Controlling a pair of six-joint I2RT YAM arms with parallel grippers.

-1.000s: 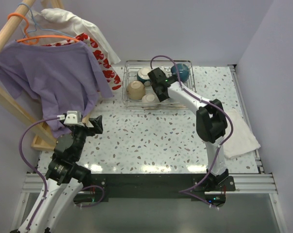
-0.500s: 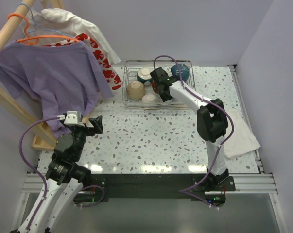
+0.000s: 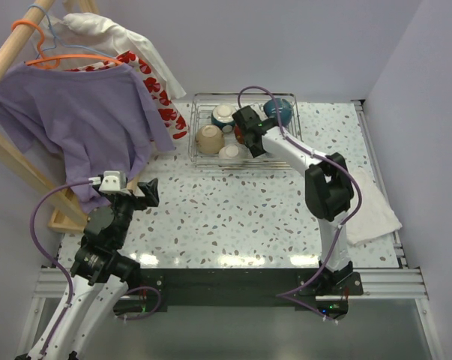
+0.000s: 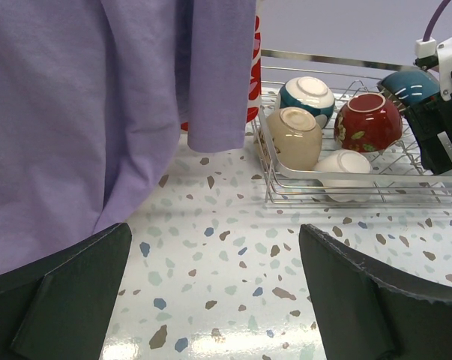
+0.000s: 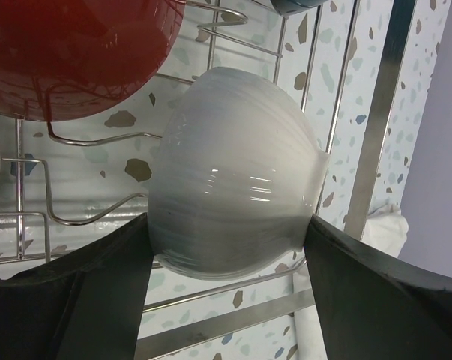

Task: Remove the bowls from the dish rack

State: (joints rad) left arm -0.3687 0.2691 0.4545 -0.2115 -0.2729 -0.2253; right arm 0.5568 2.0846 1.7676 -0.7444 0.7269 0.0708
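The dish rack [image 3: 198,100] stands at the back middle of the table. In it I see a teal-and-white bowl [image 3: 223,114], a tan bowl [image 3: 209,139], a cream bowl [image 3: 229,153], a teal bowl [image 3: 279,111] and a dark red bowl [image 4: 368,122]. My right gripper [image 3: 254,150] reaches down into the rack. In the right wrist view its fingers [image 5: 98,300] press on both sides of a white bowl [image 5: 237,195] that lies on the rack wires [image 5: 211,296]. My left gripper [image 4: 214,289] is open and empty above the table, near its left front.
A purple shirt [image 3: 83,120] hangs from a wooden clothes stand [image 3: 16,161] on the left, next to the left arm. Red-and-white cloth [image 3: 162,101] hangs beside the rack. A white towel [image 3: 372,214] lies at the table's right edge.
My right gripper has moved a little to the right in the rack, onto the white bowl. The left arm has not moved.
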